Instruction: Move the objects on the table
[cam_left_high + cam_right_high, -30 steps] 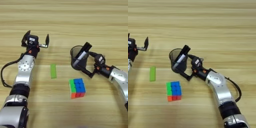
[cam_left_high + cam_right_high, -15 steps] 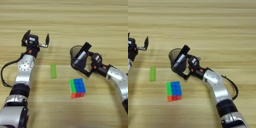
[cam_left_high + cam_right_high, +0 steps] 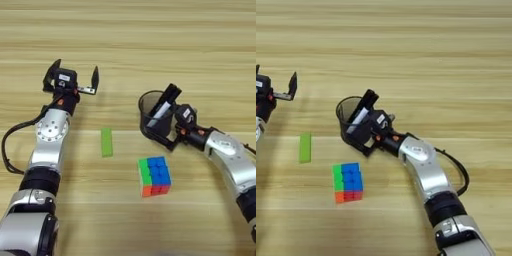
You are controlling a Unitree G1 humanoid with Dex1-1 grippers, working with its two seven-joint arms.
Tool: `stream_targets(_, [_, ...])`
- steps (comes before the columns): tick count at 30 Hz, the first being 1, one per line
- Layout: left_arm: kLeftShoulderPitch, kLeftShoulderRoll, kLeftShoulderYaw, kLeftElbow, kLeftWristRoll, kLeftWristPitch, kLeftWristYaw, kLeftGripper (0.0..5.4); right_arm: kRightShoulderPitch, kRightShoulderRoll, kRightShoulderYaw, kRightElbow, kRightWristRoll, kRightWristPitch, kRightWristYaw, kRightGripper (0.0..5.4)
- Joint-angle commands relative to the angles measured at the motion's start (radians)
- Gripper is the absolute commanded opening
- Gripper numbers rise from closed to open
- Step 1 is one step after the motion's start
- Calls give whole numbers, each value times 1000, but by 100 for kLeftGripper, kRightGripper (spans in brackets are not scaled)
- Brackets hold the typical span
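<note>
Right pincer [image 3: 161, 131] clamped on pen cup [image 3: 151, 112] (markers inside), left pincer [image 3: 71, 80] apart, idle.

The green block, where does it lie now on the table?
The green block lies flat left of centre, apart from everything: the puzzle cube is to its lower right, the pen cup further right.

No non-task things in view.

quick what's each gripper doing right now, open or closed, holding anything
Left gripper: open, holding nothing, behind and to the left of the green block.
Right gripper: shut on the pen cup.
</note>
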Motion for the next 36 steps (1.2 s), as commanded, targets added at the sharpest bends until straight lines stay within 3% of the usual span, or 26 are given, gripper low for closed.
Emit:
stream_targets(1, [-2,-3,-8,-6,7,11,2,540,-23,4,-5,18,-11,9,-13,482])
stream_targets(15, [-6,-10,-11,-4,10,11,6,540,-7,-8,-27,-26,13,23,-15,481])
stream_targets(25, [-9,-12,-19,1,9,12,8,540,81,-87,-107,-165,49,84,-21,480])
stream_targets(30, [-14,-11,-21,13,8,10,9,540,129,-118,-179,-224,65,142,-84,480])
stream_targets(36, [-20,-12,-22,25,8,7,9,540,204,-103,-227,-314,60,212,-197,480])
